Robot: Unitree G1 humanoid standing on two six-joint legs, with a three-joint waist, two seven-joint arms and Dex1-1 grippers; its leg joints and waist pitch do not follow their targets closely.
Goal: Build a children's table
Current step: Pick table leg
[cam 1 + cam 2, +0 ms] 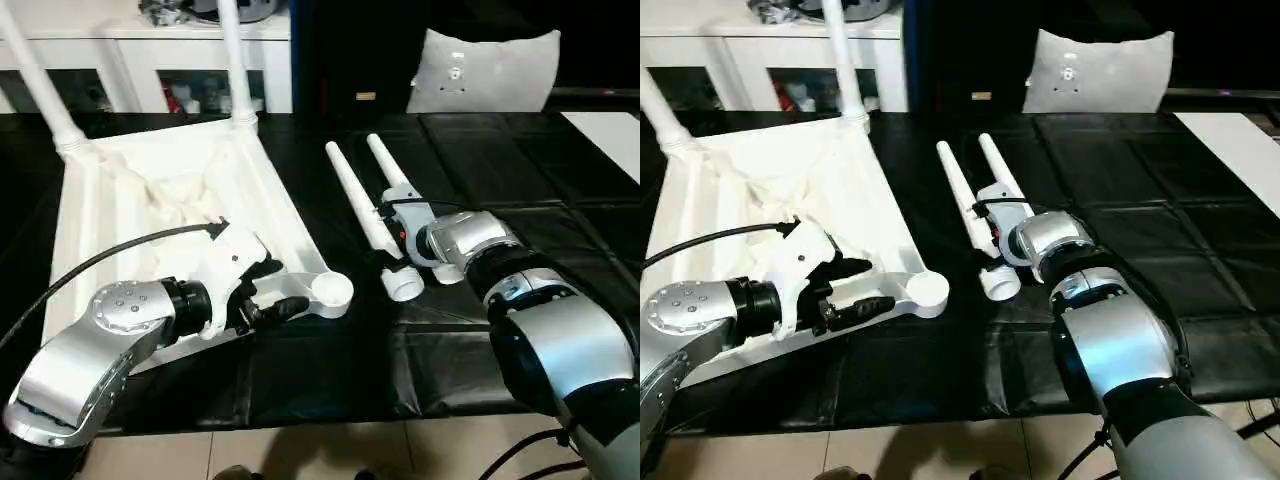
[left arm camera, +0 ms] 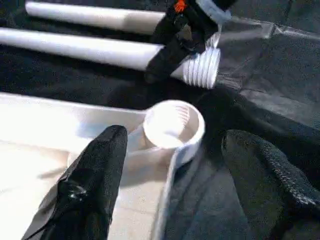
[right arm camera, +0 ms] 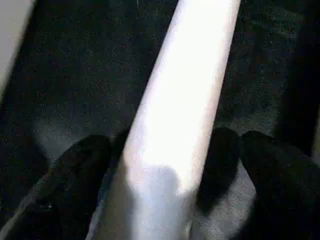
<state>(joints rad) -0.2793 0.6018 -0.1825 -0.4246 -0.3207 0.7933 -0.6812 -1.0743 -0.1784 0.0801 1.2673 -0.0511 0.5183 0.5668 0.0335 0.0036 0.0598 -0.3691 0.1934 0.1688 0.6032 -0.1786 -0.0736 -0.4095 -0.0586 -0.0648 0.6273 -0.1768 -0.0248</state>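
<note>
My right gripper [image 1: 398, 238] straddles a leg [image 3: 175, 115], jaws wide, nothing clamped (smooth, light, stiff plastic, likely slippery), so I'd grip near the threaded end.

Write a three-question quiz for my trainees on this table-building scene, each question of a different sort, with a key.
1. True or false: the near corner socket of the upturned tabletop has no leg in it.
2. The right gripper has its open fingers either side of: A) a loose leg; B) a leg that is already fitted; C) the grey cushion.
3. How many legs lie flat on the black mat?

Key: 1 true; 2 A; 3 two.
</note>
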